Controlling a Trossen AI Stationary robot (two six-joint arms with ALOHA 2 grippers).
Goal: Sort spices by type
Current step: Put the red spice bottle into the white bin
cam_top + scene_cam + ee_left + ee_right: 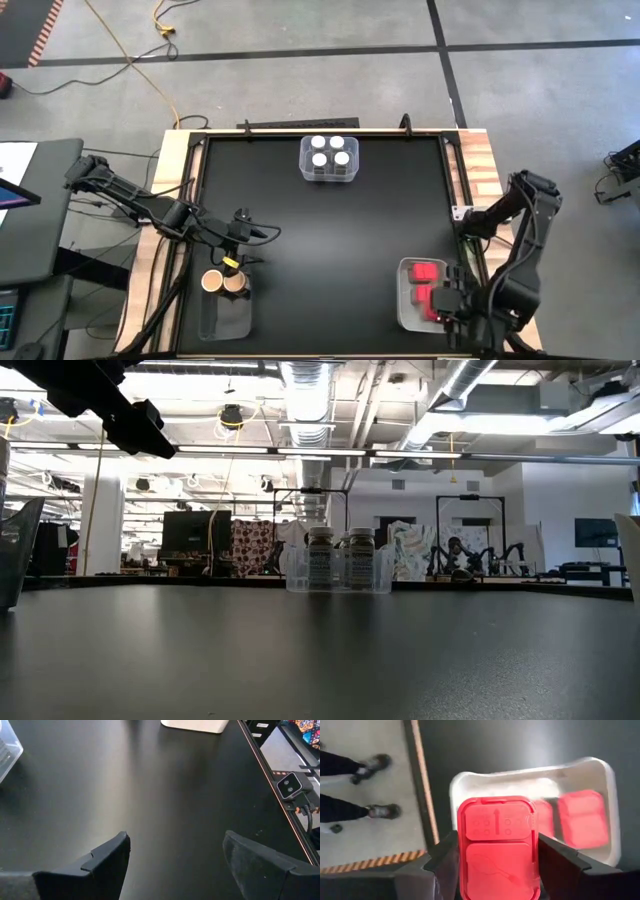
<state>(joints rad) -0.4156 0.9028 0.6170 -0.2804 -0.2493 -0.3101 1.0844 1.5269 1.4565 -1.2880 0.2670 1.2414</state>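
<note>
Right hand (495,857) grips red box (497,847) (over bin (600,770)).

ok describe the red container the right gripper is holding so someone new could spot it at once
Start at the black table's near right corner, where a white tray holds red boxy spice containers. Over that tray the right gripper is shut on the red boxy spice container. Unlike its neighbours lying in the tray, it is clamped between dark fingers, flip-top lid facing the wrist camera.

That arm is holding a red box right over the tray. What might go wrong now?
The right pincer grips a red boxy spice container above the white tray, which already holds other red boxes. Let go off-centre, it may land on those and tip, or catch the tray's rim. The left pincer hangs open near the two tan-lidded jars and might nudge them.
</note>
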